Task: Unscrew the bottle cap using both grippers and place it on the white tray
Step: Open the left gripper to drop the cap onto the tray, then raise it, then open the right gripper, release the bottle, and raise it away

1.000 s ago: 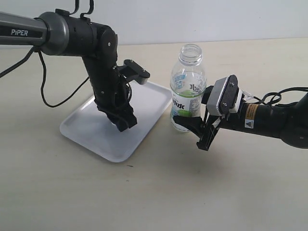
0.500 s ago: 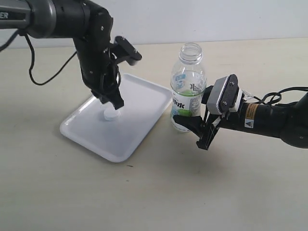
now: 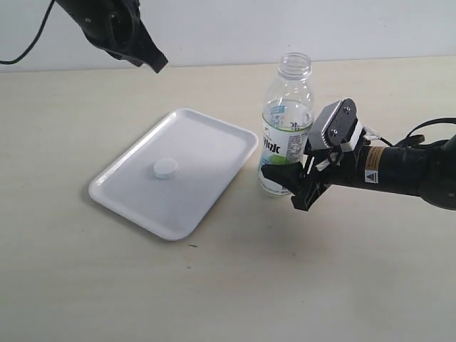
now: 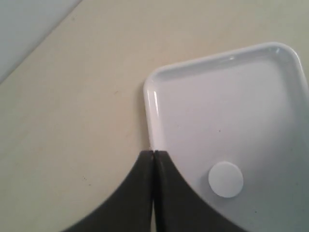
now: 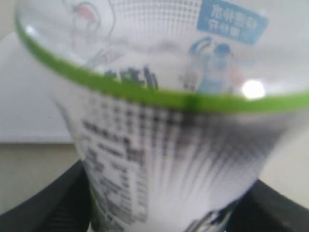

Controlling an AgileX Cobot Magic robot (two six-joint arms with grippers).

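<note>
Exterior view, notes. The all-black left gripper (image 3: 159, 65) hangs high over the beige tabletop (image 3: 214, 299), well apart from everything else. Its two fingers are pressed flat together with nothing between them.

Left wrist view confirms this. The left gripper (image 4: 153, 153) shows one thin seam between its closed fingers. Just past its tips lies a corner of the flat rectangular white tray (image 4: 153, 104) with rounded corners and a low rim. The small round white plastic bottle cap (image 4: 225, 179) sits inside that tray, flat on its floor, off to one side of the fingers and not touching them.

From outside, the bottle cap (image 3: 165, 168) rests near the middle of the white tray (image 3: 214, 146), far below the left gripper.

The black right gripper (image 3: 286, 187), on the arm with the grey block and yellow sticker, pinches the lower body of the clear plastic drink bottle (image 3: 288, 117) with a white, blue and green label. One finger is on each side. The bottle is upright, with its neck open.

Right wrist view: the bottle (image 5: 159, 121) fills the gap of the right gripper (image 5: 159, 212), blurred. A dark finger (image 5: 48, 203) shows at either edge.
</note>
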